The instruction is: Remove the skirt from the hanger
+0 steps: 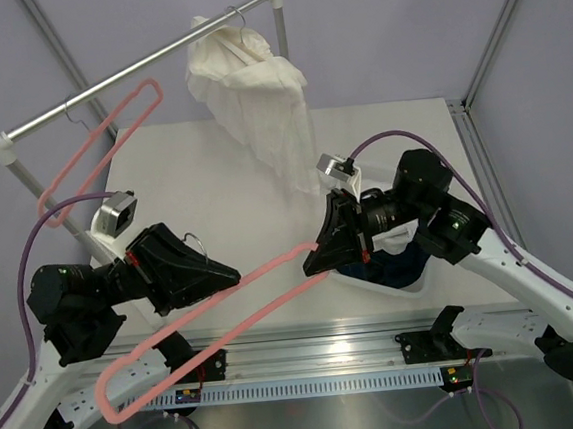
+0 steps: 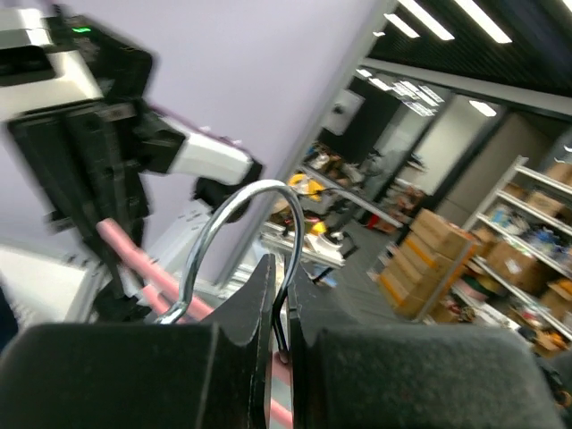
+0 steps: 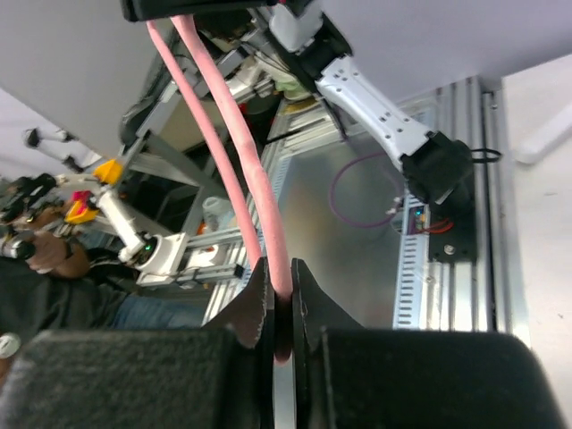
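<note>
A pink hanger point(image 1: 225, 315) is held high over the table's front edge between both grippers, with no cloth on it. My left gripper point(image 1: 234, 275) is shut on its metal hook point(image 2: 214, 232); the wire runs between the jaws in the left wrist view point(image 2: 284, 295). My right gripper point(image 1: 309, 265) is shut on the hanger's far end, and the pink bar point(image 3: 255, 179) is pinched between the jaws in the right wrist view point(image 3: 279, 286). A dark blue cloth point(image 1: 397, 268), seemingly the skirt, lies in a white bin under my right arm, partly hidden.
A metal rail point(image 1: 134, 72) crosses the back. A second pink hanger point(image 1: 90, 151) hangs empty at its left. A white garment point(image 1: 257, 102) hangs at its right, down to the table point(image 1: 193, 182). Frame posts stand at both back corners.
</note>
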You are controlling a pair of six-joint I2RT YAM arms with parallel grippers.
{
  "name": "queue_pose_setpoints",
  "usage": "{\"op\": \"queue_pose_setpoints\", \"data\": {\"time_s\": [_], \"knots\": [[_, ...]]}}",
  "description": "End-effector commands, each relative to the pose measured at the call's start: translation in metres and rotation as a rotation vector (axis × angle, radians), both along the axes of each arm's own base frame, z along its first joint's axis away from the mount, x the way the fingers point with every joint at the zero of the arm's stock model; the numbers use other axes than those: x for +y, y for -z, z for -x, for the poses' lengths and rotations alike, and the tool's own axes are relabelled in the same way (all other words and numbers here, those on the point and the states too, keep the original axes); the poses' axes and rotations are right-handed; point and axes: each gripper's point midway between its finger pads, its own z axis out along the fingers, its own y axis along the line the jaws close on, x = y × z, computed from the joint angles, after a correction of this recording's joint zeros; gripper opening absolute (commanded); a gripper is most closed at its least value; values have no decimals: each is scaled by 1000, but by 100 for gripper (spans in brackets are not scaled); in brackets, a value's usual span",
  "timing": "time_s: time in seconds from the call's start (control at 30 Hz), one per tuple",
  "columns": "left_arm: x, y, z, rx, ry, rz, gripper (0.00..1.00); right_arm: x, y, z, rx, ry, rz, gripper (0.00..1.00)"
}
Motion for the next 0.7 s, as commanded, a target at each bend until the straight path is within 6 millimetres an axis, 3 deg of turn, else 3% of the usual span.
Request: {"op": "queue_pose_setpoints", "data": {"time_s": [0.0,0.03,0.2,0.33,0.47,0.5,0.67], "knots": [[-4,23,-37,105,-206,-147,0,-10,-7,-12,-85,199,12,0],[-3,36,-43,146,-238,-202,0,-11,-6,-19,-89,257,21,0],[4,58,-69,221,-396,-300,1,-26,-5,-23,-103,366,22,0],[2,72,-78,262,-430,-345,13,-26,-5,-29,-96,406,45,0],[4,72,-81,271,-451,-350,70,-25,-3,-33,-94,437,72,0],[5,71,-81,266,-454,-349,99,-25,-3,-34,-93,444,73,0],[10,71,-82,245,-480,-361,99,-27,-4,-40,-79,489,63,0]]}}
